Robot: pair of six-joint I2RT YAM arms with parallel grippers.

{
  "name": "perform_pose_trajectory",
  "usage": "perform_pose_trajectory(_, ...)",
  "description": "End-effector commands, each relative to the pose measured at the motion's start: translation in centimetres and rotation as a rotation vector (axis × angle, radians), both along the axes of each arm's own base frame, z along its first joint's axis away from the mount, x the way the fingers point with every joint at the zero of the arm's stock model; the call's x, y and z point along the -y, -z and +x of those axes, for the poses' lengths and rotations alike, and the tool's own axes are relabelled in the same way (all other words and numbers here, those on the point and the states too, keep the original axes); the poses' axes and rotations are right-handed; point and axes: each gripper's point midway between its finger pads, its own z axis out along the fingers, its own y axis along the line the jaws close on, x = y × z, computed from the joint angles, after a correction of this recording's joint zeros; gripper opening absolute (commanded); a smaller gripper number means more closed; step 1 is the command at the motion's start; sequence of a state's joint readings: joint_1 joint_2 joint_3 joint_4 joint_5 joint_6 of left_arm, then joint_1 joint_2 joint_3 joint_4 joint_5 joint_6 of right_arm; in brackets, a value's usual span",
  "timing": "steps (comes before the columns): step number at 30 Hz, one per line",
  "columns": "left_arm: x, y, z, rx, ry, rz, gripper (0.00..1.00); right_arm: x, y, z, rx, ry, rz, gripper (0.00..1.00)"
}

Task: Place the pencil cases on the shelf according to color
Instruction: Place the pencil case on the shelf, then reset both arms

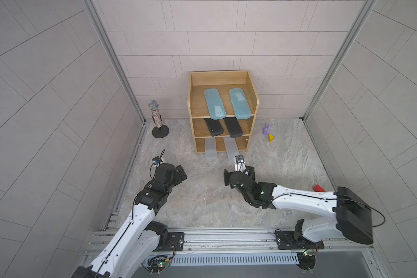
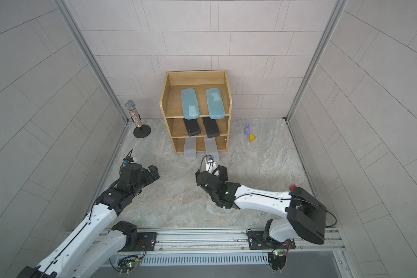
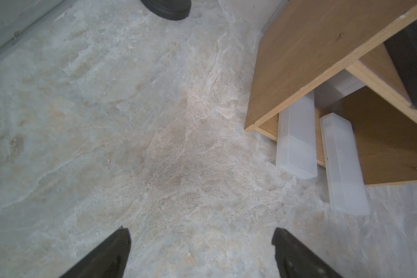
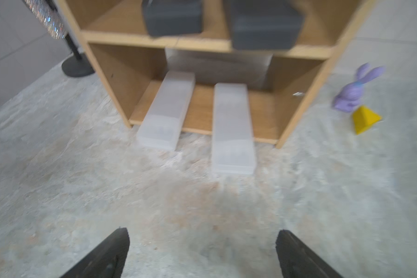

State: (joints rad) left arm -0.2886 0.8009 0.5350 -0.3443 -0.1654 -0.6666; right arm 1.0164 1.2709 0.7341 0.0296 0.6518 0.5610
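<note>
Left arm: mounted on the rail at the near edge. The white forearm slants forward from the near-left corner. The black wrist is bent so the tool looks down and across toward the left front corner of the shelf.
Left gripper: fingers spread wide with nothing between them, only bare stone-patterned floor beneath. Well apart from every case.
Right arm: base on the right part of the rail, elbow raised at the far right. The white forearm runs low and leftward over the floor, and the wrist is turned to face the shelf's open front.
Right gripper: jaws wide and empty, low over the floor. It is lined up roughly with the right-hand frosted case, with a strip of bare floor between fingertips and case end. The wrist view is blurred.
Shelf position: against the back wall, centre, open front toward the arms.
Top tier: two light-blue cases side by side, lengthwise front to back, near ends poking just past the front edge.
Middle tier: two black cases side by side, near ends overhanging the edge.
Bottom tier: two frosted cases, both sticking out onto the floor. The left one is straight; the right one is slightly skewed and further out.
Left of shelf: microphone upright on a round black base, in the corner.
Right of shelf: purple rabbit with a yellow pyramid just beside it, both on the floor.
Far right: red block on the floor just behind the right arm, partly hidden.
</note>
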Motion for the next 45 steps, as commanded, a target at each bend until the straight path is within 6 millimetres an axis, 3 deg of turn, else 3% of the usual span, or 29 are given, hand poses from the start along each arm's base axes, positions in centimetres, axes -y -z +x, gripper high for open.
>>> perform_pose_trajectory(1,-0.4,-1.8,2.4,0.131,0.013,0.094,1.0,6.8,-3.1,0.0,0.122,0.133,-0.095,1.0)
perform_pose_trajectory(2,-0.3,-2.1,2.8,0.158,0.027,0.116,1.0,8.4,-3.7,0.2,0.13,0.158,-0.089,1.0)
perform_pose_trajectory(5,-0.6,-2.5,3.6,0.23,0.059,0.209,1.0,13.9,-2.6,0.5,0.112,0.225,-0.093,1.0)
perform_pose_trajectory(10,-4.8,-1.8,3.4,0.215,-0.1,0.382,1.0,21.1,-2.4,0.2,0.17,0.395,-0.139,1.0)
perform_pose_trajectory(16,-8.3,-1.6,3.7,0.26,-0.246,0.357,1.0,25.4,-0.2,0.5,0.156,0.52,-0.188,1.0)
perform_pose_trajectory(19,-8.9,-1.3,4.7,0.238,-0.235,0.357,1.0,27.3,1.2,0.7,0.139,0.582,-0.196,1.0)
perform_pose_trajectory(24,-9.7,-1.3,5.3,0.246,-0.231,0.443,1.0,28.7,3.2,1.3,0.128,0.618,-0.171,1.0)
perform_pose_trajectory(26,-10.8,-0.8,4.6,0.229,-0.285,0.494,1.0,29.1,3.7,1.6,0.118,0.631,-0.183,1.0)
perform_pose_trajectory(28,-10.7,-0.4,5.0,0.268,-0.283,0.483,1.0,29.4,4.0,2.1,0.127,0.64,-0.184,1.0)
perform_pose_trajectory(31,-10.7,2.0,5.2,0.25,-0.266,0.505,1.0,29.5,4.8,3.1,0.138,0.643,-0.21,1.0)
perform_pose_trajectory(33,-10.2,1.9,6.3,0.263,-0.233,0.502,1.0,29.6,5.0,4.0,0.142,0.649,-0.228,1.0)
perform_pose_trajectory(35,-9.4,2.2,7.1,0.25,-0.175,0.505,1.0,29.5,5.0,5.1,0.15,0.638,-0.233,1.0)
perform_pose_trajectory(38,-10.1,1.9,8.3,0.238,-0.216,0.522,1.0,29.4,4.8,6.3,0.212,0.626,-0.209,1.0)
perform_pose_trajectory(40,-9.5,2.0,9.0,0.242,-0.171,0.53,1.0,29.3,6.2,6.8,0.21,0.603,-0.168,1.0)
perform_pose_trajectory(42,-9.6,2.1,9.3,0.233,-0.166,0.535,1.0,28.8,6.3,7.3,0.25,0.553,-0.17,1.0)
perform_pose_trajectory(45,-10.1,4.1,9.1,0.269,-0.191,0.518,1.0,28.0,7.9,7.8,0.196,0.502,-0.169,1.0)
